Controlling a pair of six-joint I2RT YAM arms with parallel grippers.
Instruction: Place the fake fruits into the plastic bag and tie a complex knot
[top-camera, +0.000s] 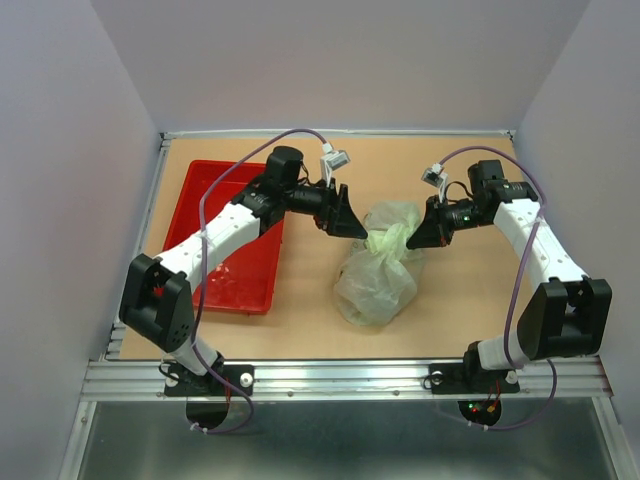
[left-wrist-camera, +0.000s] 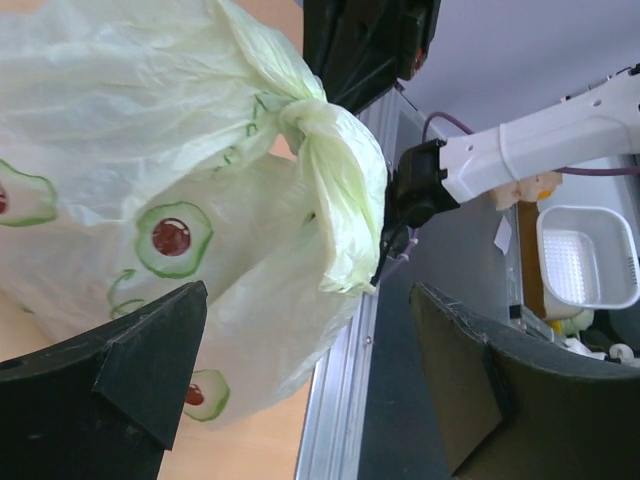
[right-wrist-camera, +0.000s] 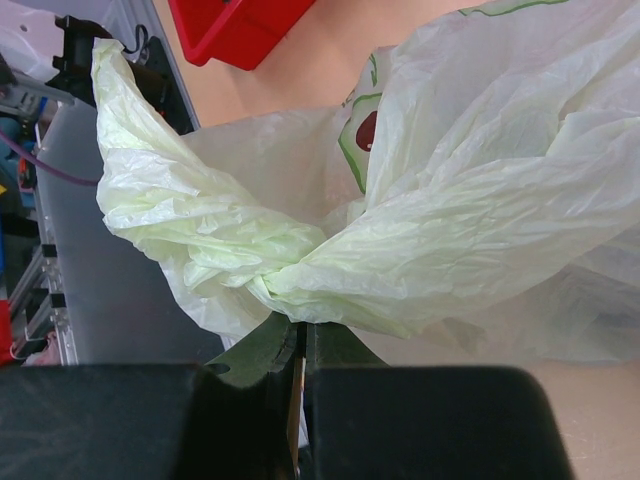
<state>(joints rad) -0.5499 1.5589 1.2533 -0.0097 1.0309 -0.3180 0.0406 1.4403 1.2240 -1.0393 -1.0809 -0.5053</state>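
The pale-green plastic bag (top-camera: 375, 285) sits mid-table, printed with avocado marks (left-wrist-camera: 172, 238). Its handle strips are twisted into a knot (left-wrist-camera: 312, 115) (right-wrist-camera: 280, 280), and one loose end (left-wrist-camera: 350, 210) hangs free. My left gripper (top-camera: 348, 222) (left-wrist-camera: 308, 288) is wide open just left of the knot, with only the strip's loose end hanging between its fingers (left-wrist-camera: 120, 370), not gripped. On the right side of the knot my right gripper (top-camera: 420, 238) (right-wrist-camera: 300, 335) is shut, pinching the plastic. The fake fruits are out of sight.
A red tray (top-camera: 235, 270) (right-wrist-camera: 235, 25) lies under the left arm at the table's left. An aluminium rail (top-camera: 340, 375) (left-wrist-camera: 335, 420) runs along the near edge. A white plastic bin (left-wrist-camera: 585, 255) sits off the table. Walls close in on three sides.
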